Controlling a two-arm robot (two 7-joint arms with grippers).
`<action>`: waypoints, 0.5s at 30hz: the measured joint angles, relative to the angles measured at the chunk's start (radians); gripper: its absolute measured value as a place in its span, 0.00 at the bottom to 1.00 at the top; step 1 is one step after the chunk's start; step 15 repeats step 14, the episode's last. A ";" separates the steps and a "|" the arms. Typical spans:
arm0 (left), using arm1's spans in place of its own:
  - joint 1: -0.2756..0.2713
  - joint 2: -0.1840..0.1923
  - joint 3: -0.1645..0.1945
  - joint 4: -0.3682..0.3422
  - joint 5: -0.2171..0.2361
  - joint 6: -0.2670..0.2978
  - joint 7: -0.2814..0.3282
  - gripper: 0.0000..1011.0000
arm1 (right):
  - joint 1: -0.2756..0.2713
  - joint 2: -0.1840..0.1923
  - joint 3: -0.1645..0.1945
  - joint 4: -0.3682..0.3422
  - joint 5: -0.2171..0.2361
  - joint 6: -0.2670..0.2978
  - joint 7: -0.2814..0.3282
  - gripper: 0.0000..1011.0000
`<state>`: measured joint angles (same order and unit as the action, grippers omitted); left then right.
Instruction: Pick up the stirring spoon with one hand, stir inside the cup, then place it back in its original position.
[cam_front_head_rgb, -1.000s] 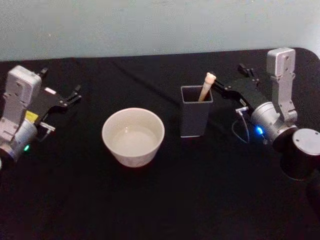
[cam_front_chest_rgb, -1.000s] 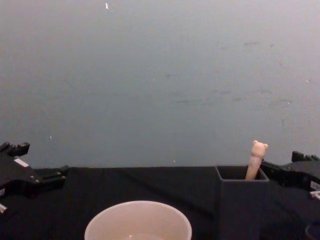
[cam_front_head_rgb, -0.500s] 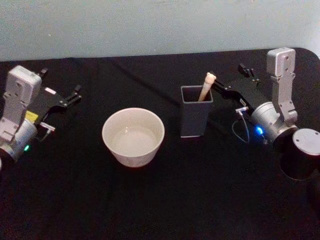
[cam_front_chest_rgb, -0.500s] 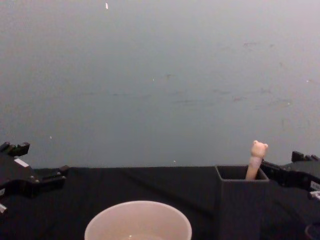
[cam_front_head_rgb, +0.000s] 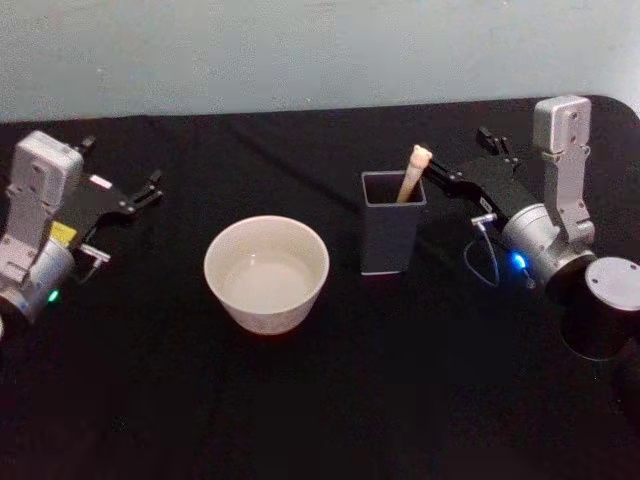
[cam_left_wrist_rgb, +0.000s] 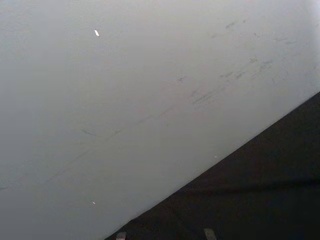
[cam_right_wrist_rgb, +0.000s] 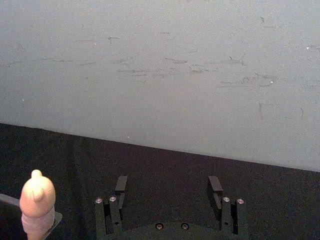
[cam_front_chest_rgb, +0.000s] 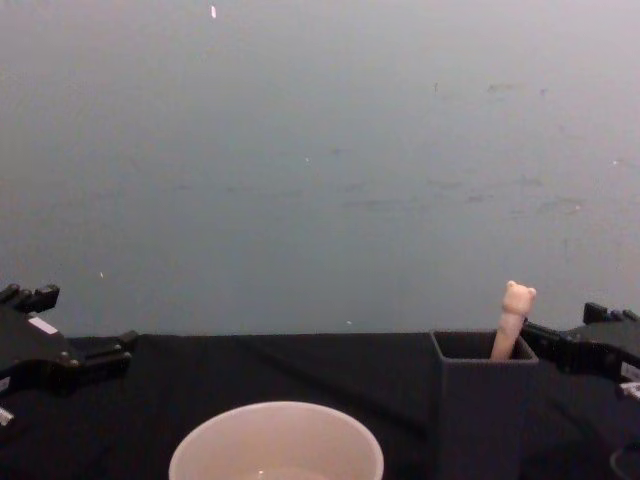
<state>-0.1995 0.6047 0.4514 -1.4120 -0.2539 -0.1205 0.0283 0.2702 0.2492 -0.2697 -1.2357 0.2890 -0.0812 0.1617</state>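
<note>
— What do you see from the head view?

— A black counter (cam_front_head_rgb: 330, 400) fills most of the frame. The off-white cup (cam_front_head_rgb: 266, 274) sits left of centre, and the dark grey square holder (cam_front_head_rgb: 391, 222) stands just right of centre, well apart from the cup. The stirring spoon (cam_front_head_rgb: 413, 172) stands in the holder, leaning toward its right rear corner, beige handle poking above the rim. The right claw (cam_front_head_rgb: 462, 166) is at the right of the frame, just beside the handle and not touching it. Its fingers are spread, holding nothing. The left claw (cam_front_head_rgb: 122, 178) is at the far left, well away from the cup, also released.

— And the left wrist view?

— Mostly pale wall, with black counter in the lower right corner and two small finger tips at the bottom edge.

— The right wrist view?

— The two black fingers (cam_right_wrist_rgb: 120, 186) stand apart at the bottom of the frame with bare counter between them. The bear-topped handle sits at the lower left corner, outside the fingers.

— The chest view?

— The cup's rim shows at bottom centre. The holder stands lower right with the bear head sticking above it. The right claw comes in from the right edge close behind the handle. The left one rests at the left edge, low down.
</note>
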 joint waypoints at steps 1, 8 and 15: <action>0.000 0.000 0.000 0.000 0.000 0.000 0.000 0.99 | 0.000 0.000 0.000 0.000 0.000 0.000 0.000 0.99; 0.000 0.000 0.000 0.000 0.000 0.000 0.000 0.99 | 0.000 0.000 0.000 0.000 0.000 0.000 0.000 0.99; 0.000 0.000 0.000 0.000 0.000 0.000 0.000 0.99 | 0.000 0.000 0.000 0.000 0.000 0.000 0.000 0.99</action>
